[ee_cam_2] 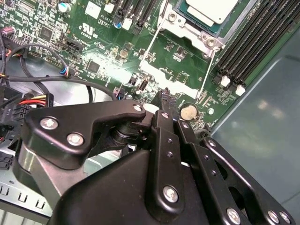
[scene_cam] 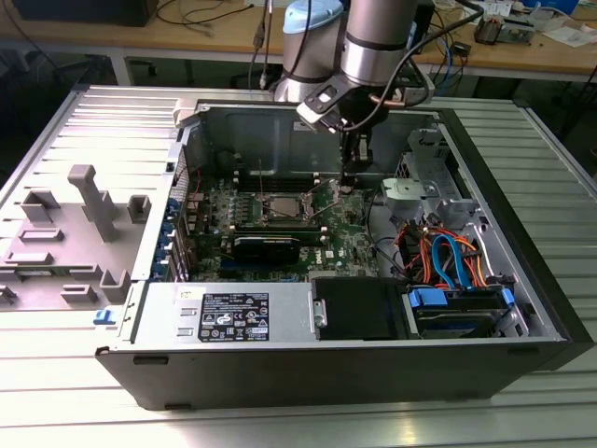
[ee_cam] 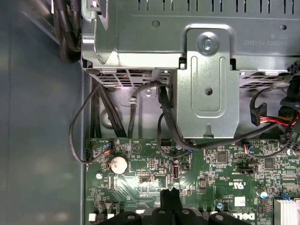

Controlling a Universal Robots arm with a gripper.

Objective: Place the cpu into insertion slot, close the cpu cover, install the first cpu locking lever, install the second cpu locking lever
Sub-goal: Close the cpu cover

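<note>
- your pincer has its fingers pressed together, and nothing shows between the tips in both wrist views.
- it hangs low over the green motherboard, tips near the round coin cell and apart from the socket.
- the cpu sits in its socket with the silver top bare, beside the black memory slots.
- thin wire levers run from the socket toward a bright silver plate; you cannot tell what part that is.
- the open computer case lies mid-bench, with a grey fixture plate beside it toward the exterior view's left edge.
</note>
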